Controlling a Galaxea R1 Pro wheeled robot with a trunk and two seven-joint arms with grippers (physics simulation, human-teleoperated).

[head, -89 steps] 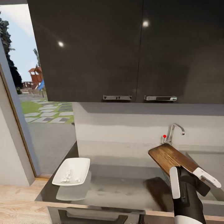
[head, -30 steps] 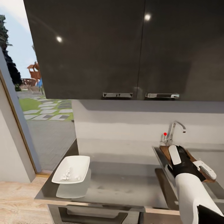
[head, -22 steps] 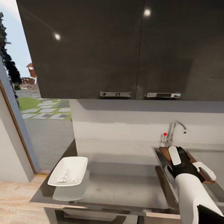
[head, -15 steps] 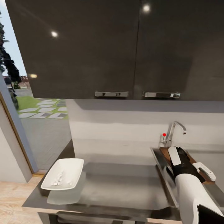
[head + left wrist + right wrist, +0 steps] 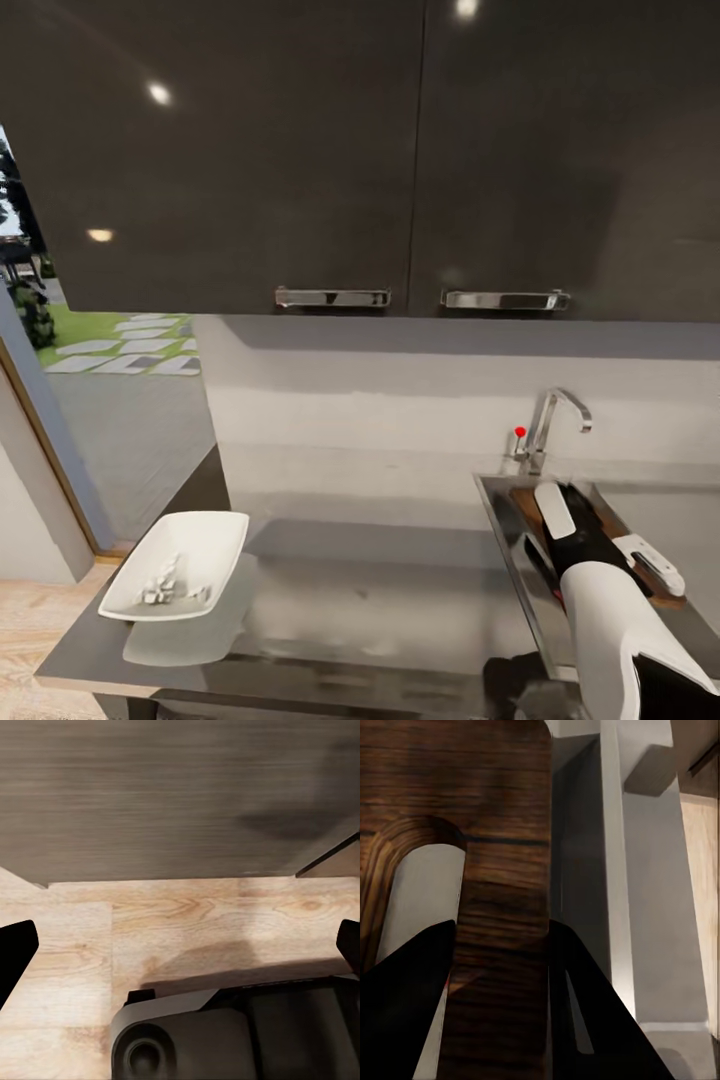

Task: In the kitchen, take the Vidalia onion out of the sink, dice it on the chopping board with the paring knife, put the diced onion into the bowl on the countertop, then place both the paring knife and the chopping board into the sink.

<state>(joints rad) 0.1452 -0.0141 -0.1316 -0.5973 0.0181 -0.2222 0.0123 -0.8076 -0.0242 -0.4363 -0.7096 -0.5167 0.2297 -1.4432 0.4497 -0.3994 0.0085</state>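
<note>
Board: chopping board [image 5: 523, 497] is dark brown wood with a slot-shaped handle hole, held over the sink [image 5: 500, 520].
Right jaws: right gripper [image 5: 499, 967] pinches the board's handle end, one finger on each side.
Direction: long side runs from the jaws toward the tap [image 5: 553, 420].
Bowl: white bowl [image 5: 190, 560] with diced onion [image 5: 160, 585] sits far left on the tabletop [image 5: 380, 600].
Left jaws: left gripper [image 5: 180, 945] is spread wide over wooden floor.

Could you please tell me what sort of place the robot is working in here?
It looks like a home kitchen: a rectangular grey steel sink with a chrome tap, a long smooth grey countertop carrying a shallow white rectangular bowl, and glossy dark wall cabinets with bar handles overhead.
</note>
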